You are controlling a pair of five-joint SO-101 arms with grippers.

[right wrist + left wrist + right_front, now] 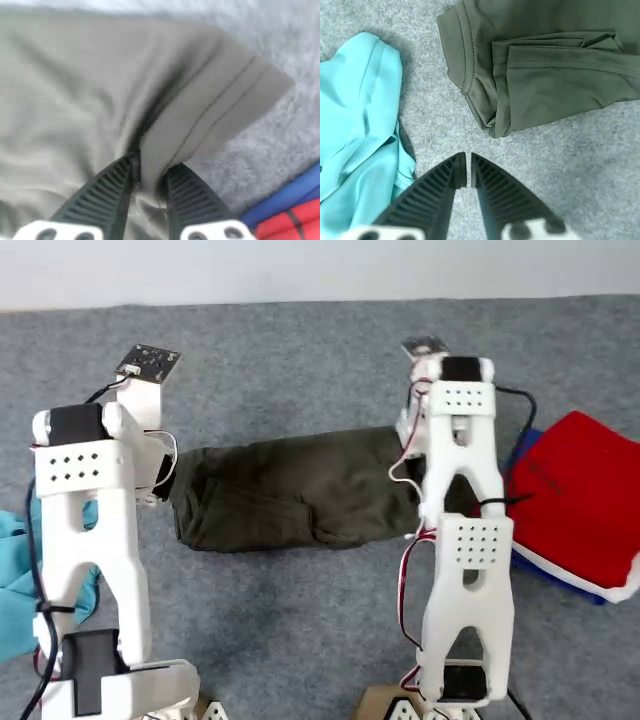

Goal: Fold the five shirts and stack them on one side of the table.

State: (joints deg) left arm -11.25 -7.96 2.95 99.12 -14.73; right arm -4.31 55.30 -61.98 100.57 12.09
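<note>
Olive shirt lies half-folded mid-frame on the tabletop; jaws of the right arm pinch its right end, jaws of the left arm hang nearly closed, empty, at its left. Folding seems midway; the pinched end likely needs carrying across next.

Grey felt-like table cover spans left to right, near to far. Pale plain wall along far edge. Even light.
</note>
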